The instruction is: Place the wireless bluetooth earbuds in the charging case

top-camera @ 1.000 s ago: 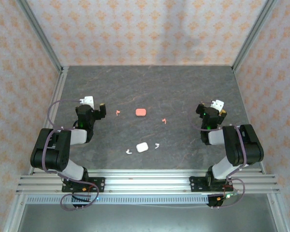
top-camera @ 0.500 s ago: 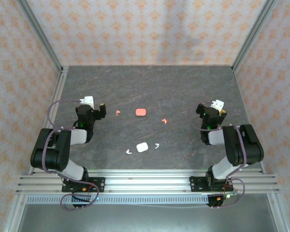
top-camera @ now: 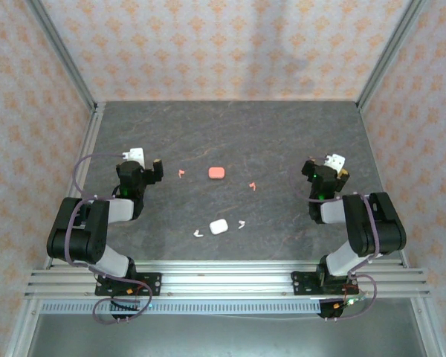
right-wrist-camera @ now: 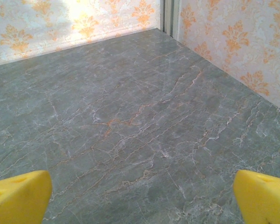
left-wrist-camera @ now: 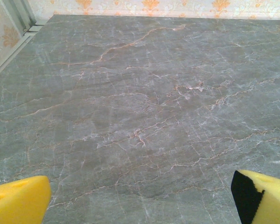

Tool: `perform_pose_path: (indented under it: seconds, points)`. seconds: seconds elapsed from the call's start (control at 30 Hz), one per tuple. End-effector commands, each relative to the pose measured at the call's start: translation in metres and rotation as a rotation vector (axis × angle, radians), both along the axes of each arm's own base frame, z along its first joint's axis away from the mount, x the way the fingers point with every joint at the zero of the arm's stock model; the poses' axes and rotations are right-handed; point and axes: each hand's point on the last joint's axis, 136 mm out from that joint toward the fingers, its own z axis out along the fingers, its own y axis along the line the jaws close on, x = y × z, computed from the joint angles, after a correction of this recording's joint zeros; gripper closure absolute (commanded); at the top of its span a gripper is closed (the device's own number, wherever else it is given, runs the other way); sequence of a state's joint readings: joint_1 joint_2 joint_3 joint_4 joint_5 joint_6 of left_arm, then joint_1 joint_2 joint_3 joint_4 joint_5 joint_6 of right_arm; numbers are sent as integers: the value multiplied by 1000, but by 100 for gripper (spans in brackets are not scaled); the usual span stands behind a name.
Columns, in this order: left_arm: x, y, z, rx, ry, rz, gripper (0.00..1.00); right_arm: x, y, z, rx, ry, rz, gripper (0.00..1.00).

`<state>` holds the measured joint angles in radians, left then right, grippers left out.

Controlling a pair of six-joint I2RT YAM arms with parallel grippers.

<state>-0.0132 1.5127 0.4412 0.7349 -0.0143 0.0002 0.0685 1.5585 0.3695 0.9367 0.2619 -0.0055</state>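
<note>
On the counter: four earbuds loose, none cased

Counter (top-camera: 282, 134), dark marbled, carries the whole set.
- Coral-red charging case (top-camera: 217, 172): mid-counter. Whether its lid is up is too small to tell.
- Coral-red earbuds, two: left coral-red earbud (top-camera: 181, 174) and right coral-red earbud (top-camera: 251, 186), one to each side of that case and apart from it.
- White charging case (top-camera: 218, 227): nearer the arm bases.
- White earbuds, two: left white earbud (top-camera: 198, 233) and right white earbud (top-camera: 241, 224), near that case on either side, not touching it.
- Left gripper (top-camera: 140, 162): jaws spread wide, nothing between the yellow pads, well apart from every item.
- Right gripper (top-camera: 325, 166): likewise wide and empty, out at the right.

Status, as judged: nothing inserted. All four pick-ups and placements remain.
</note>
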Motion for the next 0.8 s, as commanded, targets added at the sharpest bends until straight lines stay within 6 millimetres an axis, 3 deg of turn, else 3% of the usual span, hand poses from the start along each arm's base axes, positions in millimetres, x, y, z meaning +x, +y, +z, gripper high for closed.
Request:
perform_pose_path:
  seconds: [0.0, 0.13, 0.23, 0.33, 0.43, 0.53, 0.63, 0.77]
  points:
    - [-4, 10, 15, 16, 12, 69, 0, -7, 2, 10, -26, -31, 9, 0]
    - [-14, 15, 37, 2, 24, 111, 0, -12, 12, 24, -88, -52, 18, 1]
    - [-23, 9, 55, -54, 66, 97, 0, -7, 29, 40, -77, 55, 80, 0]
    - [-29, -24, 71, -107, 110, -77, 0, -4, 43, 53, 61, 173, 103, 1]
    - [-37, -59, 87, -68, 129, -218, 0, -9, 72, 57, 211, 312, 192, 0]
    - [-51, -112, 91, 34, 180, -432, 0, -24, 113, 54, 282, 418, 303, 0]
    - [-80, -166, 77, 190, 311, -666, 0, -47, 144, 49, 252, 500, 386, 0]
    - [-131, -205, 34, 518, 506, -921, 0, -70, 161, 35, 405, 555, 393, 0]
